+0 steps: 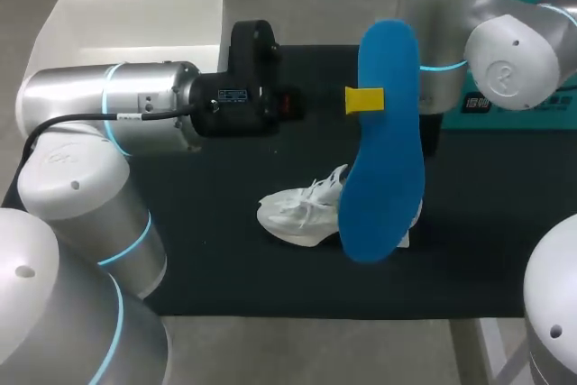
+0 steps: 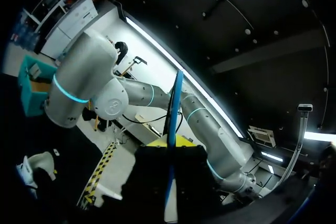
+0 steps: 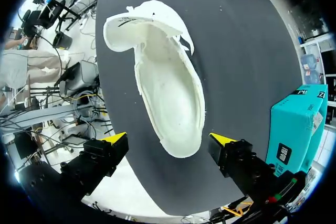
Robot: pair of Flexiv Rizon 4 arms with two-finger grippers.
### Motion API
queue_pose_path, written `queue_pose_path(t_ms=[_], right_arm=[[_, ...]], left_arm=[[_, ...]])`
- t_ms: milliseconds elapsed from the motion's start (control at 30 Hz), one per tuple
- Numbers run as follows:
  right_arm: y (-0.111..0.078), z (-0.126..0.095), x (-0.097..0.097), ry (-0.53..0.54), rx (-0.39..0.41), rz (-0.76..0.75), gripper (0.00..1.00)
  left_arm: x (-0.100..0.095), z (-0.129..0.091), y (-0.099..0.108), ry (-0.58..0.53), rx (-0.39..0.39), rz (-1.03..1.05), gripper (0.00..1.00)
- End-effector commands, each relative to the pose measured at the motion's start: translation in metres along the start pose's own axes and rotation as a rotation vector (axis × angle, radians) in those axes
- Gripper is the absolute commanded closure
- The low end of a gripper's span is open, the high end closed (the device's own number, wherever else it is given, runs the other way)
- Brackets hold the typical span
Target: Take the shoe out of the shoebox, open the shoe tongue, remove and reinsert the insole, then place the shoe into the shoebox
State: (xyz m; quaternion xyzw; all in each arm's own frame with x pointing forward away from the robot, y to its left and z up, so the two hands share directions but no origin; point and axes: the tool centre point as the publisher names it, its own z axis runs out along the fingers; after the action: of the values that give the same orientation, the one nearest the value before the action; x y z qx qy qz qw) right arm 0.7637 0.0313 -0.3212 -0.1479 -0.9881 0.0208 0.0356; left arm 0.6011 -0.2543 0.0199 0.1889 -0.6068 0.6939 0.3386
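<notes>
My left gripper (image 1: 364,99) is shut on a blue insole (image 1: 383,142) and holds it up in the air over the table's middle. In the left wrist view the insole (image 2: 172,109) shows edge-on between the yellow tips of that gripper (image 2: 171,141). A white shoe (image 1: 302,211) stands on its sole on the black mat, partly hidden behind the insole. My right gripper (image 3: 168,140) hangs open above the shoe (image 3: 167,98), looking down into its empty inside; the heel end lies under the gap between its fingers. In the head view the insole hides it. The white shoebox (image 1: 135,20) stands at the back left.
A teal box (image 1: 532,101) stands at the table's right side, close beside my right gripper's finger in the right wrist view (image 3: 299,127). My right arm (image 1: 505,51) comes in from the back right. The black mat (image 1: 225,259) covers the table.
</notes>
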Motion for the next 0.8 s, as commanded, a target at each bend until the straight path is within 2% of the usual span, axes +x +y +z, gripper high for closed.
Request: queue_pose_path(t_ms=[33, 133, 800], right_arm=[[-0.0032, -0.0085, 0.0058, -0.027, 0.014, -0.020, 0.00], [-0.0056, -0.0089, 0.0048, -0.011, 0.001, -0.066, 0.00], [-0.0036, -0.0042, -0.0019, 0.007, 0.011, -0.070, 0.00]], left_arm=[[-0.0017, 0.0042, -0.0006, 0.000, 0.002, 0.000, 1.00], [-0.0017, 0.0042, -0.0006, 0.000, 0.002, 0.000, 1.00], [-0.0017, 0.0042, -0.0006, 0.000, 0.002, 0.000, 1.00]])
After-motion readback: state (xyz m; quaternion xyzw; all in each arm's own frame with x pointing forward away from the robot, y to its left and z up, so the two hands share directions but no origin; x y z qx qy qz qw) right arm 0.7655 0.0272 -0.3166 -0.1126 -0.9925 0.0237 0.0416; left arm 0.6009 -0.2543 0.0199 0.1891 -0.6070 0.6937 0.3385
